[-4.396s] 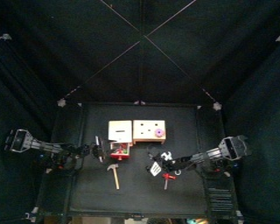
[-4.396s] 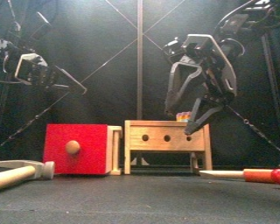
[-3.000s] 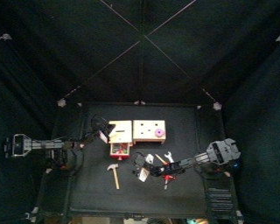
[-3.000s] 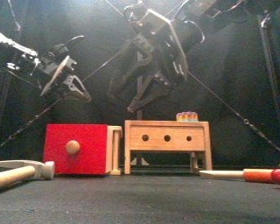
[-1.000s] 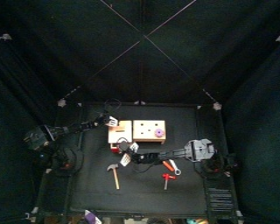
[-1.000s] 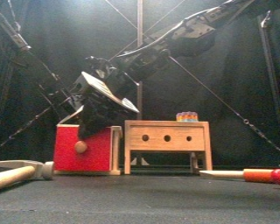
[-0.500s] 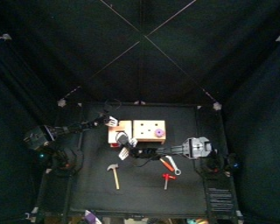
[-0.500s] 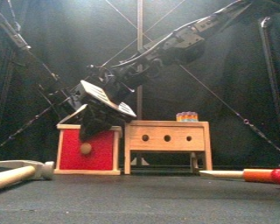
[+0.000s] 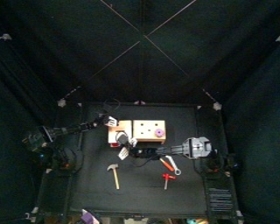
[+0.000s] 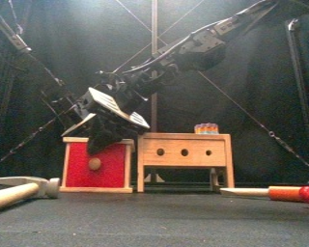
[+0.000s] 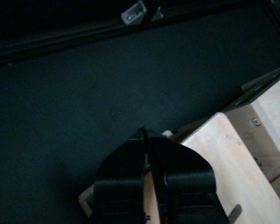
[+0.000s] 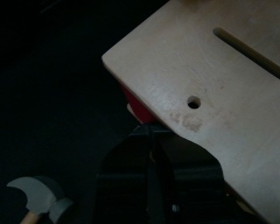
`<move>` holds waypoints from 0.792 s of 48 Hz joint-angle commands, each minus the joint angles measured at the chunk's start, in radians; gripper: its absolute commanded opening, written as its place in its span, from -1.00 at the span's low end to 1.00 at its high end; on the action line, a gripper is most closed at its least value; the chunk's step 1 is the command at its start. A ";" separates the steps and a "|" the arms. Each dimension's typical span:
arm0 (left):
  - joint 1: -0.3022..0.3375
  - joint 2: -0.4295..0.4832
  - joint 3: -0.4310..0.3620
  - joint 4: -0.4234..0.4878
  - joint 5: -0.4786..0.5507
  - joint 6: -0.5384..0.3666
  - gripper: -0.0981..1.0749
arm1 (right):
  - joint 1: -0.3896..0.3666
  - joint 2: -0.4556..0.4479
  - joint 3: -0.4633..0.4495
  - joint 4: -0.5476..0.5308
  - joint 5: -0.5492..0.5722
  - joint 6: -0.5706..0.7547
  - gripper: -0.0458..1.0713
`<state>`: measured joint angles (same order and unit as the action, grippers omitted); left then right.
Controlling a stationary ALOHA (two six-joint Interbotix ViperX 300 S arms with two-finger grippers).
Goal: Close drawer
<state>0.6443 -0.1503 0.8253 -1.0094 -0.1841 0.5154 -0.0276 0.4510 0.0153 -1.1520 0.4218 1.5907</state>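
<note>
Nearest lies a hammer (image 10: 18, 191) on the desk (image 10: 157, 222), then the red-fronted drawer (image 10: 96, 166) pushed into its box (image 9: 116, 133), the right hand (image 10: 115, 123) narrow against it, the left hand (image 9: 115, 122) narrow behind, empty.

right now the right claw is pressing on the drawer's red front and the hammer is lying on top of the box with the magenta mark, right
Not quite. The right claw is at the drawer's red front, but the hammer is not on the box with the magenta mark. The top view shows it lying on the table, in front of the drawer and apart from both boxes.
</note>
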 commanded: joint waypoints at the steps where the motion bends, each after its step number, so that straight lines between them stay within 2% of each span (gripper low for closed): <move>1: 0.000 -0.049 0.006 0.029 -0.054 0.003 -0.17 | 0.032 -0.087 -0.021 -0.003 0.002 -0.002 -0.38; 14: -0.058 -0.160 0.094 0.084 -0.164 0.002 -0.17 | 0.074 -0.146 0.034 -0.003 0.008 0.000 -0.38; 25: -0.127 -0.264 0.164 0.156 -0.173 0.000 -0.17 | 0.092 -0.184 0.089 0.034 0.017 0.002 -0.38; 38: -0.196 -0.339 0.210 0.196 -0.172 0.002 -0.17 | 0.124 -0.210 0.121 0.054 0.098 0.000 -0.38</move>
<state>0.4725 -0.4755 1.0354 -0.8222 -0.3497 0.5139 0.0844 0.3068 0.1365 -1.1045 0.4939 1.5907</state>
